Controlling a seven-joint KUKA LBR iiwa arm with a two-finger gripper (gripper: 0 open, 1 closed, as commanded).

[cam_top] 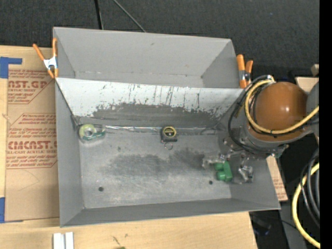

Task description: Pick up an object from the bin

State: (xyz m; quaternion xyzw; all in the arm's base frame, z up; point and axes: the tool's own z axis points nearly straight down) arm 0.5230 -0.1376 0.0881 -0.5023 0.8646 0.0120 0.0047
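My gripper is low in the bin's front right corner, under the arm's orange dome. It is open, with one metal fingertip on the left and the other on the right. A small green blocky thing lies on the bin floor between them. I cannot tell whether the fingers touch it. A small round black and yellow tape measure lies at the foot of the back wall, mid-bin, well left of the gripper.
A pale green and clear round thing, like a tape roll, lies at the back left corner of the floor. The arm and its cables hang over the bin's right wall, close to the sloping right side.
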